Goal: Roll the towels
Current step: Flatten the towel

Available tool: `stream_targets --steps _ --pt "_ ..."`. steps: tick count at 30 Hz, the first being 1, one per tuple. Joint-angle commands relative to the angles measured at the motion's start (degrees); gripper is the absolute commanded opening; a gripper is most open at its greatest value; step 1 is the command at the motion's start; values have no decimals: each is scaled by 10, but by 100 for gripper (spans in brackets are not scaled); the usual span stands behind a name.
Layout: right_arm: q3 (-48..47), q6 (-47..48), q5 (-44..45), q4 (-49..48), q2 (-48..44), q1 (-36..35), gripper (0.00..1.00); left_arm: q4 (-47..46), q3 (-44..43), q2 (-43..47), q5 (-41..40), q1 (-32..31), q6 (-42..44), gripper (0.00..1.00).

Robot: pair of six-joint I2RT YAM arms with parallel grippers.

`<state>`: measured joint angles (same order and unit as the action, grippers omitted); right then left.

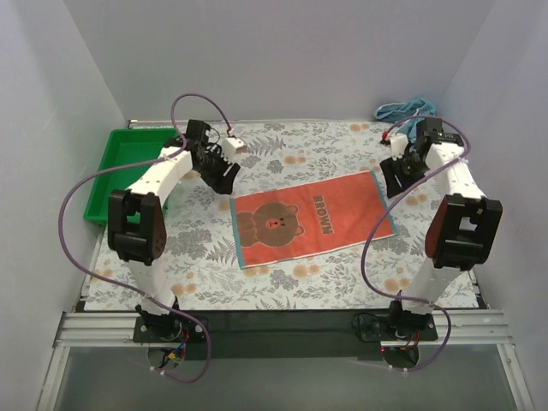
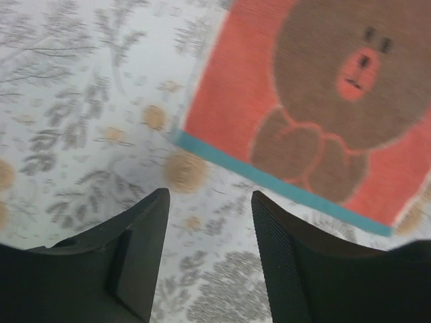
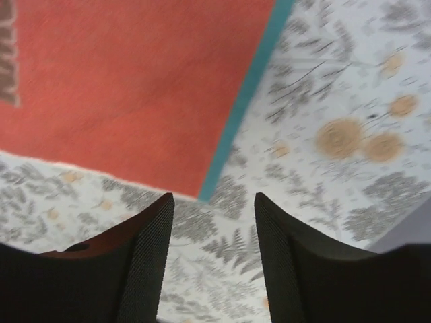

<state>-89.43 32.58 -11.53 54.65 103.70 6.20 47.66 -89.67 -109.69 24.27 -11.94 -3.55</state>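
Floral tablecloth (image 1: 342,278), red bear towel (image 1: 312,218) lying flat mid-table — unrolled. Left gripper (image 2: 210,196) & right gripper (image 3: 213,198) open, empty, near its far corners. Next imo: shift and straighten the towel, still flat.

— Where do we have the spread towel (image 1: 312,220)?
— We see it lying flat in the middle of the table (image 1: 282,287). The left gripper (image 1: 228,176) hangs by its far left corner, and the right gripper (image 1: 394,183) by its far right corner.
— And the rest?
— We find the bunched towel (image 1: 404,109) at the table's far right corner. The tray (image 1: 128,158) sits along the left edge, toward the far left corner.
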Motion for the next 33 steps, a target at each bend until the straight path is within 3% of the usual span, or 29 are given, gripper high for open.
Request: stream_targets --steps 1,2,6,10,20,24,28,33 --pt "93 50 -23 18 -67 -14 48 10 82 91 54 -32 12 49" --pt "114 60 -20 18 -80 -15 42 1 98 99 51 -44 11 44" --pt "181 64 -5 12 -79 -15 34 -17 137 85 60 -59 -16 34" --pt "206 60 -7 2 -63 -15 32 -30 129 40 62 -62 -46 31" --pt "261 35 -24 -23 -10 -50 28 -38 38 -97 -9 -50 -54 26" --pt "270 22 -33 -22 -3 -85 25 -22 -43 -160 -40 -28 -42 26" --pt "259 16 -69 4 -18 -92 25 -6 -114 -189 -56 -18 -28 29" --pt "209 8 -140 44 -82 -68 32 13 -138 -144 2 -11 -7 52"
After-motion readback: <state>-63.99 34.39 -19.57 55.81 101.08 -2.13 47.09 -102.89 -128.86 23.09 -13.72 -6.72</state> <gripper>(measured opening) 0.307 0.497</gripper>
